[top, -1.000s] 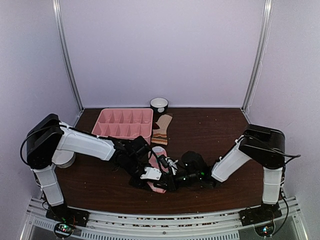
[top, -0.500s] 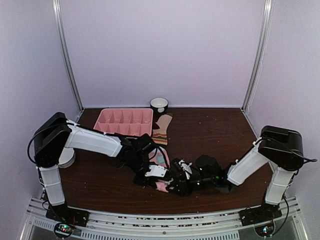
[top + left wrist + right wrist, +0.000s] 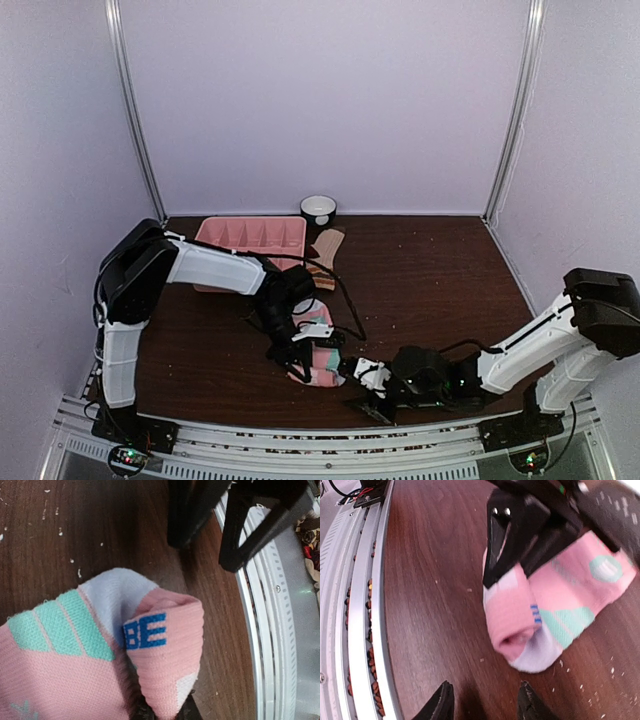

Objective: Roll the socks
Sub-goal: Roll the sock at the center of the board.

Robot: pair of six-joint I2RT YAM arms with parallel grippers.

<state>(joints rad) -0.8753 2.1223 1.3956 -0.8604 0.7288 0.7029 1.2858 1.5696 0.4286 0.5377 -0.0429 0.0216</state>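
Note:
The pink sock [image 3: 322, 358] with teal and white patches lies near the table's front edge, its near end folded over into a short roll [image 3: 167, 645]. My left gripper [image 3: 165, 714] is shut on that rolled end [image 3: 512, 615] and comes down on it from above [image 3: 298, 362]. My right gripper [image 3: 485, 702] stands open and empty just short of the roll, low over the wood [image 3: 364, 392]. The tan striped sock [image 3: 326, 248] lies flat beside the tray, partly hidden by the left arm.
A pink divided tray [image 3: 250, 232] stands at the back left. A small white bowl [image 3: 318, 208] stands behind it against the wall. A metal rail [image 3: 355, 610] runs along the near table edge, close to the right gripper. Crumbs dot the wood.
The right gripper let go of the pink sock, opened and drew back toward the near edge. The left gripper closed on the rolled end, and the left arm swung in over it.

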